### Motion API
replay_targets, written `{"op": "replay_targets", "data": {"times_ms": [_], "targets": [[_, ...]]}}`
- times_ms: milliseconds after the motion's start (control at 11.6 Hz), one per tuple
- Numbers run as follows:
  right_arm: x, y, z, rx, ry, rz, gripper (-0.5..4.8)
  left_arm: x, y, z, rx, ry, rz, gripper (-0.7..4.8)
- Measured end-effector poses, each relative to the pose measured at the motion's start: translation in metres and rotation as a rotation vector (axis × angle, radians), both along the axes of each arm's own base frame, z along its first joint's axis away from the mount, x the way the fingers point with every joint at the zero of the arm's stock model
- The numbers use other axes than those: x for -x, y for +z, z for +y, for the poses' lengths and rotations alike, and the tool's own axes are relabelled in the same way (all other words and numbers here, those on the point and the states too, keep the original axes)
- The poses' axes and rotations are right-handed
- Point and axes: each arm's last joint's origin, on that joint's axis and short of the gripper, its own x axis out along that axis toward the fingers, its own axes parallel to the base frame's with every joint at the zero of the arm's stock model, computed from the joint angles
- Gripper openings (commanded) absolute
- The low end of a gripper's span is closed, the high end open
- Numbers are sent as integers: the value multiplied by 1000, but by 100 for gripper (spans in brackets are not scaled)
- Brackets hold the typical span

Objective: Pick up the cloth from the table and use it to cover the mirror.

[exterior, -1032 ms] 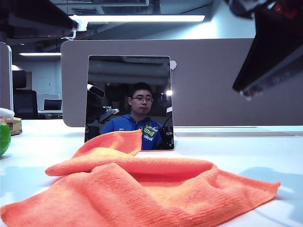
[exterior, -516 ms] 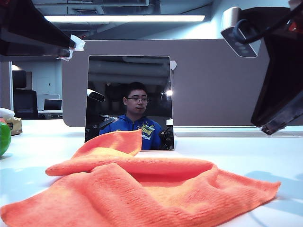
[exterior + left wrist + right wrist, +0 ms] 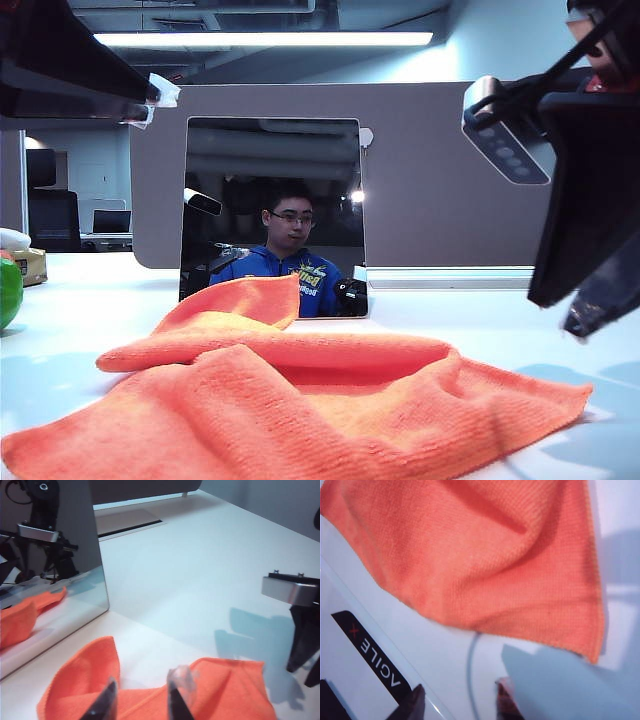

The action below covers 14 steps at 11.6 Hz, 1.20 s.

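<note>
The orange cloth point(image 3: 300, 400) lies crumpled on the white table point(image 3: 480, 310), one corner raised in front of the mirror point(image 3: 272, 200). The mirror stands upright behind it, its dark face reflecting a person. My left gripper point(image 3: 152, 98) hangs high at the upper left; in its wrist view it point(image 3: 142, 696) is open above the cloth point(image 3: 230, 690), with the mirror point(image 3: 50, 580) beside it. My right gripper point(image 3: 565, 312) hovers low at the right, over the cloth's right corner. In its own view it point(image 3: 460, 702) is open over bare table, just short of the cloth's edge point(image 3: 485, 555).
A long grey partition point(image 3: 450, 170) runs behind the mirror. A green object point(image 3: 8, 290) and a small box point(image 3: 30, 265) sit at the far left. A dark cable slot point(image 3: 127, 527) lies in the table near the partition. A white edge with a black label point(image 3: 372, 650) borders the table.
The right arm has dropped from the upper right down towards the table beside the cloth's right corner. The left arm shifted slightly at first, then held still. The cloth has not moved.
</note>
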Motion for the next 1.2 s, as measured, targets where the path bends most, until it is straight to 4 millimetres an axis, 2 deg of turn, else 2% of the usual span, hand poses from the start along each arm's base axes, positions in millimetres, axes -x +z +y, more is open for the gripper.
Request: {"op": "replay_targets", "data": {"times_ms": [344, 430, 602, 860, 1032, 1204], "targets": [[-10, 1, 2, 42, -52, -128, 180, 1, -1, 0, 3, -18, 14, 130], [-12, 1, 3, 47, -56, -138, 180, 1, -1, 0, 3, -18, 15, 130], [-22, -15, 7, 121, -86, -107, 180, 1, -1, 0, 3, -18, 16, 130], [-24, -17, 8, 123, -88, -111, 180, 1, -2, 0, -2, -18, 30, 130], [-24, -17, 8, 122, -88, -113, 180, 8, -19, 2, -74, -19, 213, 130], [-25, -17, 8, 119, -88, -118, 180, 12, -31, 6, -182, 39, 287, 131]]}}
